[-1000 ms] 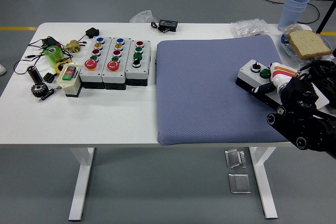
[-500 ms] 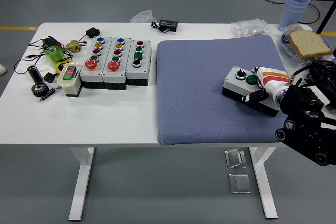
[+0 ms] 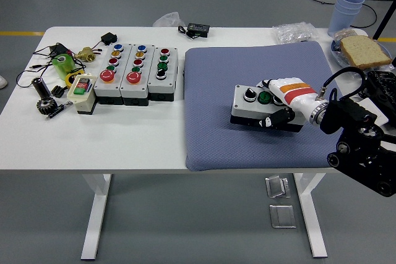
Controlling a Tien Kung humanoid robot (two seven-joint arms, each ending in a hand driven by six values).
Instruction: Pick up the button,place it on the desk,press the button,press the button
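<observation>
Closest in, the right arm is reaching in from the lower right, and the right hand [image 3: 286,100] is gripping the button box [image 3: 254,106], white fingers wrapped over its right end with the thumb tucked along the front edge. The box is sitting over the middle of the blue-grey mat [image 3: 210,134]; its near edge looks slightly lifted, though it is hard to tell whether it is touching the mat or just clear of it. On its top face a black knob and a green button are showing, and the rest is lying under the fingers.

So the placing step is in hand: the box is picked up and being brought to its spot. Next, by my reading, it calls for settling the box flat, letting go without nudging it, then bringing one fingertip down onto the green button.

Further back on the left, three grey button boxes [image 3: 137,72] are standing side by side on the white table [image 3: 124,140], with a small switch box [image 3: 81,88] and a clutter of tools just beside them. At the far right, a slice of bread [image 3: 365,51] and blue cups [image 3: 348,7] are waiting. The left hand is out of view.
</observation>
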